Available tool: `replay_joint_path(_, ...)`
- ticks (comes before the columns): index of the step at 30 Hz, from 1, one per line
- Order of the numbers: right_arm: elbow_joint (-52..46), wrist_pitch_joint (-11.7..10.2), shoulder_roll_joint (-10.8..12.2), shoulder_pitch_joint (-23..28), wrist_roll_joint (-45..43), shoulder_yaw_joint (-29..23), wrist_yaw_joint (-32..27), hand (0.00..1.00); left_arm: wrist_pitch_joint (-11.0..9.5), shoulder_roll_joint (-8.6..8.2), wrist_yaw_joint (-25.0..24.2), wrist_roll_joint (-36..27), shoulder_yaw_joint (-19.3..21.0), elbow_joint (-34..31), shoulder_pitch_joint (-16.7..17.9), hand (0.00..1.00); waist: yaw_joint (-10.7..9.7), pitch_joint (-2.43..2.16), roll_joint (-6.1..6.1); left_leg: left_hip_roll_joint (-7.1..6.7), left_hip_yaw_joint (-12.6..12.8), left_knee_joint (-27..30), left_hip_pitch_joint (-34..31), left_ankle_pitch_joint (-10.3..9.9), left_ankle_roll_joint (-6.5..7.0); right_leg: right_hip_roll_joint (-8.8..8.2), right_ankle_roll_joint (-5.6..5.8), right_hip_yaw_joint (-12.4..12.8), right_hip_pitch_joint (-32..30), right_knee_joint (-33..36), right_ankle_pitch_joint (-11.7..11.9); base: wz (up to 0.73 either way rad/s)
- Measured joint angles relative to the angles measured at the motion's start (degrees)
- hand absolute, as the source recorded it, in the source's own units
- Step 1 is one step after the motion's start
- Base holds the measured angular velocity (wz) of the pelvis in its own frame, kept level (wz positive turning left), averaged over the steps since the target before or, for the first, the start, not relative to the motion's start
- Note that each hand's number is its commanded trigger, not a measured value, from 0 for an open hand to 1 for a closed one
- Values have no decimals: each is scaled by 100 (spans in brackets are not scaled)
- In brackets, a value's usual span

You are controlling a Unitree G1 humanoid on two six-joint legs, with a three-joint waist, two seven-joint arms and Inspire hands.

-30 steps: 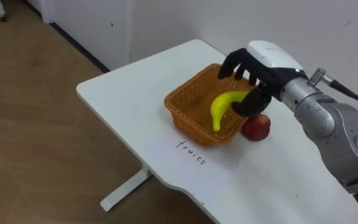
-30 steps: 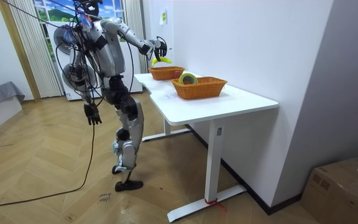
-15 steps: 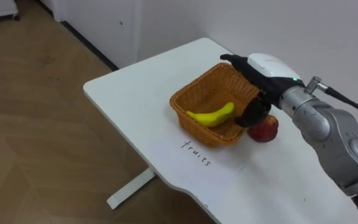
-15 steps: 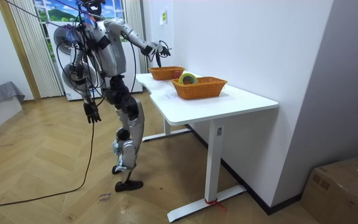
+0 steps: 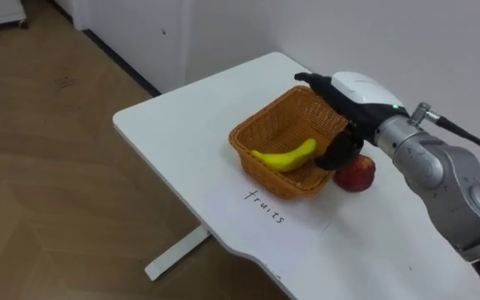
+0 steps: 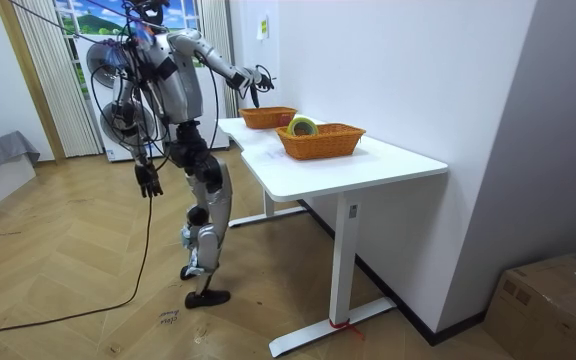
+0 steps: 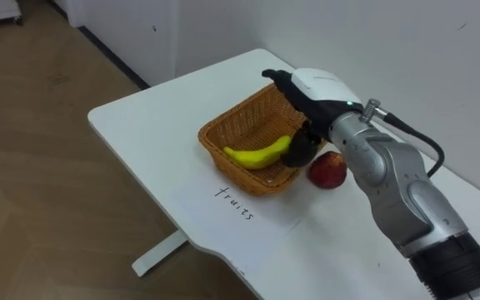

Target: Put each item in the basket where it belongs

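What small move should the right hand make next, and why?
Probably lower the open right hand onto the apple and close on it. The banana already lies in the basket, while the apple sits on the table just outside the basket's wall, beside the hand's thumb.

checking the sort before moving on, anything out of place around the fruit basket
The apple sits on the table, outside the wicker basket and close beside its wall, while the banana lies inside. As fruit, it looks misplaced. The right hand is open over that side of the basket, holding nothing.
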Motion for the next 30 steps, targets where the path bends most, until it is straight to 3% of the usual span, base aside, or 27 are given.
replay_joint_path(15, -62, -4, -6, 0, 564, -26, -167, 0, 29, -11, 67, -54, 0, -8, 18, 0, -191, -8, 50, 2, 58, 9, 81, 4, 8, -1, 0, 89, 67, -10, 1, -1)
replay_joint_path(18, -62, -84, -4, 5, 1164, -240, -359, 0, 28, -131, 178, -57, -25, -8, 39, 0, -320, -5, 145, -10, 65, 33, 34, 7, 16, -2, 0, 126, 65, -14, 2, -1)
replay_joint_path(21, -62, -131, -4, 82, 1426, -461, -668, 0, 21, -164, 259, -57, -68, -9, 60, 0, -424, -39, 214, -2, 132, 29, 31, 19, 20, 5, 0, 128, 62, -18, 2, -2)
replay_joint_path(25, -62, -221, 23, 569, 1849, -862, -1082, 0, 1, -200, 305, -56, -67, -14, 81, 0, -487, -67, 273, 0, 161, -7, 98, 18, 23, 2, 0, 126, 111, -19, 2, -1)
replay_joint_path(30, 116, -229, 53, 667, 2317, -979, -1287, 0, 0, -344, 299, -53, -99, 20, 136, 0, -728, -26, 408, -7, 204, 11, 79, 16, 24, 1, -1, 220, 76, -16, 3, -5)
